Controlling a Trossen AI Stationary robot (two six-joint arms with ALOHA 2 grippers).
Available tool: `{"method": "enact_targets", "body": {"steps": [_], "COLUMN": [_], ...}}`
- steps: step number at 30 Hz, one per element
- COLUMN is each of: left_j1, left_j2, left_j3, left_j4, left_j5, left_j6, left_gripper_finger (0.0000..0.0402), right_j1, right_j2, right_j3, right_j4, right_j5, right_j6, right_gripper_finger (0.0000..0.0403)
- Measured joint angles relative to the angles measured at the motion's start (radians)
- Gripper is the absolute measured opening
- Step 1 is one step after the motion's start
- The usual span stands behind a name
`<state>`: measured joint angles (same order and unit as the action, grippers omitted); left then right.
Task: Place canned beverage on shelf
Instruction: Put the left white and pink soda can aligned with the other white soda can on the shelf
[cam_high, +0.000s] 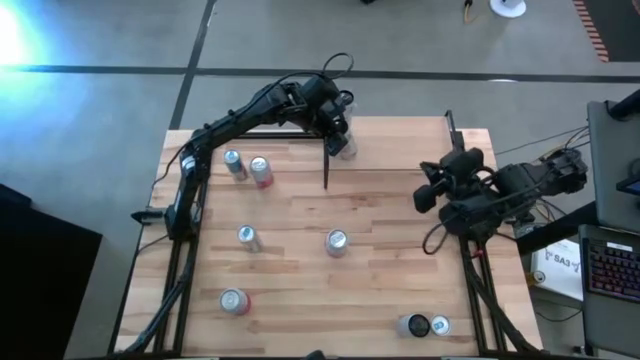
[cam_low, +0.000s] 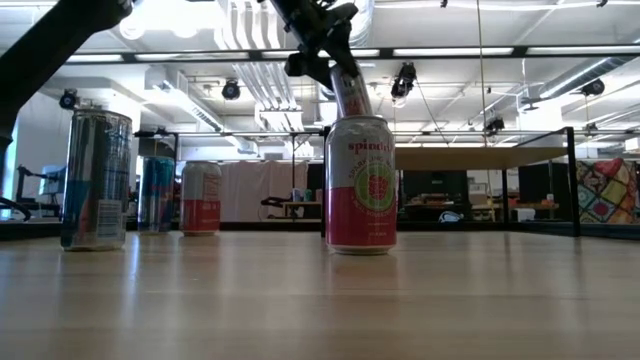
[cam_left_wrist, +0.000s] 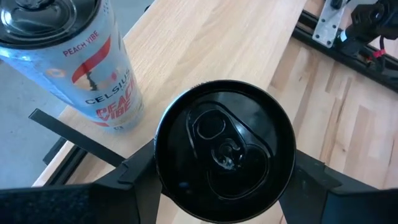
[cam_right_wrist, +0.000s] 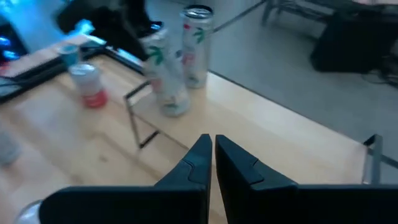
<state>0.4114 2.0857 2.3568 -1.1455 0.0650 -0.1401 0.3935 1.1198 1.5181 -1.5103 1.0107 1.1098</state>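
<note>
Placing step: left gripper (cam_left_wrist: 224, 186), fingers partly spread around a black-topped can (cam_left_wrist: 225, 149), holds it over the shelf (cam_left_wrist: 205, 43) beside a standing can (cam_left_wrist: 74, 59); next, lower and release; right gripper (cam_right_wrist: 213, 158) closed, idle
</note>
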Motion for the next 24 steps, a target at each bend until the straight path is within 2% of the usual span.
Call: {"method": "enact_targets", "body": {"steps": [3, 7, 13, 18, 24], "left_j1": [0.0, 0.0, 0.0, -0.002, -0.002], "left_j2": [-0.009, -0.017, -0.021, -0.022, -0.023], "left_j3": [-0.001, -0.003, -0.003, -0.003, -0.003], "left_j4": [-0.008, -0.018, -0.016, -0.026, -0.025], "left_j5": [0.0, 0.0, 0.0, 0.0, -0.002], "left_j6": [0.0, 0.0, 0.001, 0.001, -0.02], "left_gripper_finger": [0.0215, 0.0215, 0.0215, 0.0215, 0.0215], "right_j1": [-0.048, -0.113, -0.282, -0.483, -0.656], "right_j2": [-0.016, -0.084, -0.184, -0.147, -0.041], "right_j3": [-0.038, -0.137, -0.36, -0.481, -0.537], "right_j4": [0.05, 0.231, 0.77, 1.125, 1.368], "right_j5": [-0.023, -0.136, -0.411, -0.604, -0.939], "right_j6": [-0.035, -0.171, -0.571, -0.882, -1.016], "right_gripper_finger": [0.0027, 0.0071, 0.015, 0.0189, 0.0229]}}
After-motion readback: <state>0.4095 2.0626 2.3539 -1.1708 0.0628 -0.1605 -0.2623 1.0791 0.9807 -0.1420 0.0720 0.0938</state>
